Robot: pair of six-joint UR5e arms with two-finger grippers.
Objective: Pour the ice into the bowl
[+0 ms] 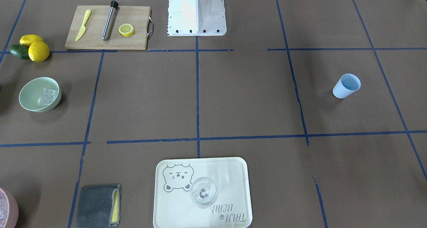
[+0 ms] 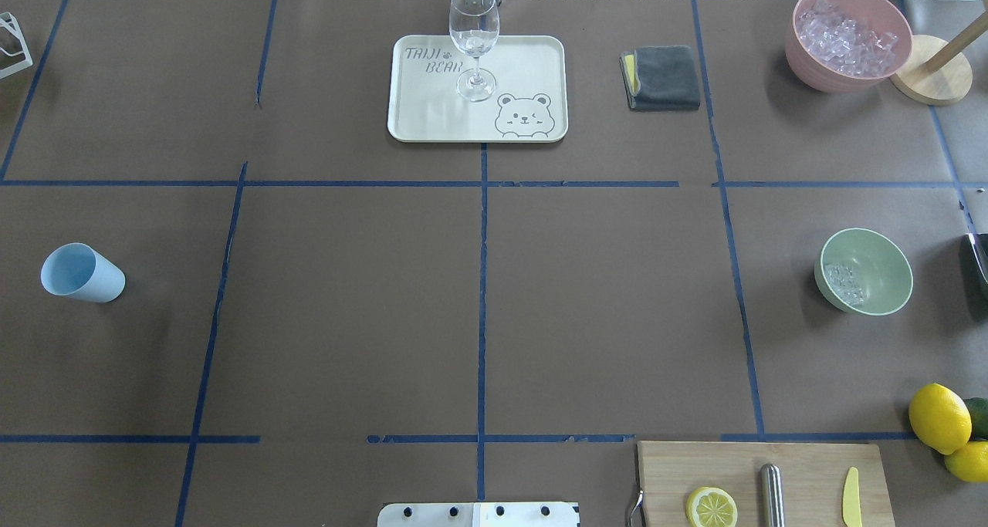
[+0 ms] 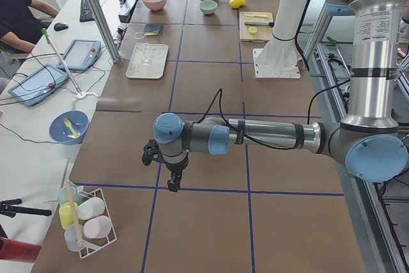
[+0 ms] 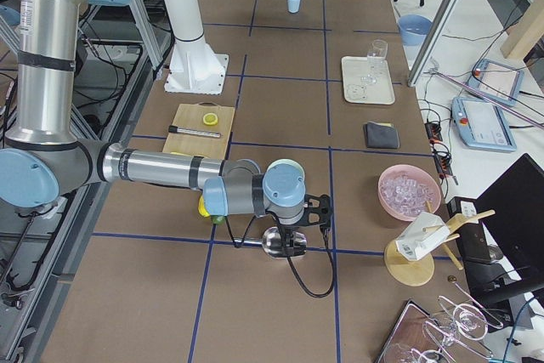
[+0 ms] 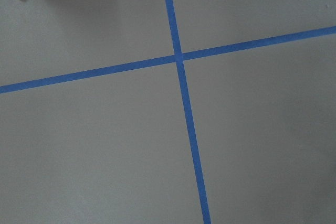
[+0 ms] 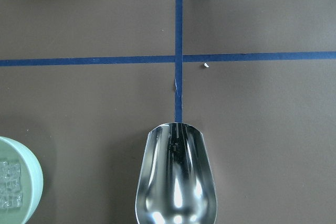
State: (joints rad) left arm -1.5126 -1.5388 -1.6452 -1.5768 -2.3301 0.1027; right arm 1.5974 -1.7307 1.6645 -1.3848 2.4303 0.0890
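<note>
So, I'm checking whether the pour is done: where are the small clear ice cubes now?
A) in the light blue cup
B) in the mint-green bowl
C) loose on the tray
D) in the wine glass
B: the ice cubes lie inside the mint-green bowl; the light blue cup looks empty.

Brown table w/ blue tape grid carries bowl, cup, tray, board, cloth, lemons, pink container.

- The tray carries the grey words "TAIJI BEAR" in one corner, next to the foot of the glass; in the front-facing view they stand upside down.
- The white label on the left arm is too small to read.
</note>
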